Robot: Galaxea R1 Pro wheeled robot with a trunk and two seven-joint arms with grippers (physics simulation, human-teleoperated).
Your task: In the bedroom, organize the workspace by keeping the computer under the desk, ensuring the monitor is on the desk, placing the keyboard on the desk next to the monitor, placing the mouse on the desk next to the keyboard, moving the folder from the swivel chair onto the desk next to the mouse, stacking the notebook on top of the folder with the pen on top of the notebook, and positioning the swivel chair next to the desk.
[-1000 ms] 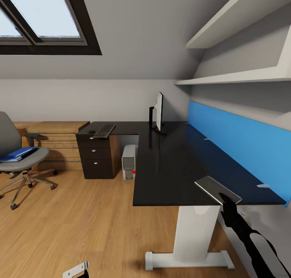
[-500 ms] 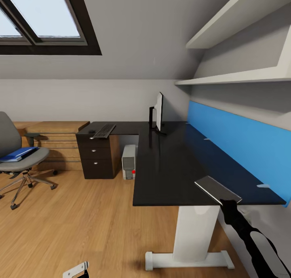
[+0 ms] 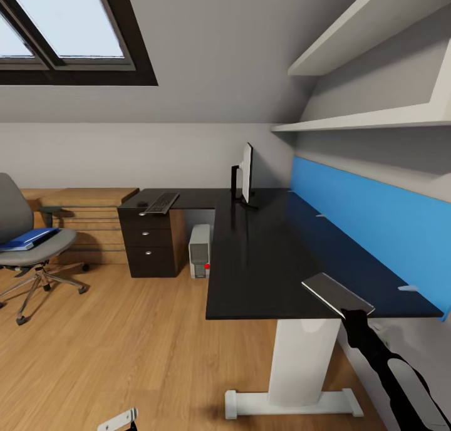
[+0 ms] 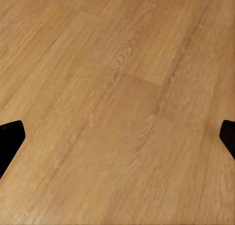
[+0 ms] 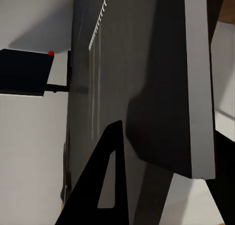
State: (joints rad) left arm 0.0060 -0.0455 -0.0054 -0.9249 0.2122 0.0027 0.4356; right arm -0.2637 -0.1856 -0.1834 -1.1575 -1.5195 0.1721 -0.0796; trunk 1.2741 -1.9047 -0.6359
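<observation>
The right pincer (image 3: 352,311) grips the notebook (image 3: 337,294) at the near corner of the black worktop (image 3: 263,255), having stayed in place over the past second. Little has changed. The left pincer (image 4: 117,137) hangs released over bare wooden floor (image 4: 117,87). One monitor (image 3: 247,174) stands on the worktop, one keyboard (image 3: 160,203) lies above the drawers, one computer (image 3: 200,250) sits underneath, and one blue folder (image 3: 26,238) still rests on the single swivel chair (image 3: 25,230), well apart from the worktop; that move remains undone.
</observation>
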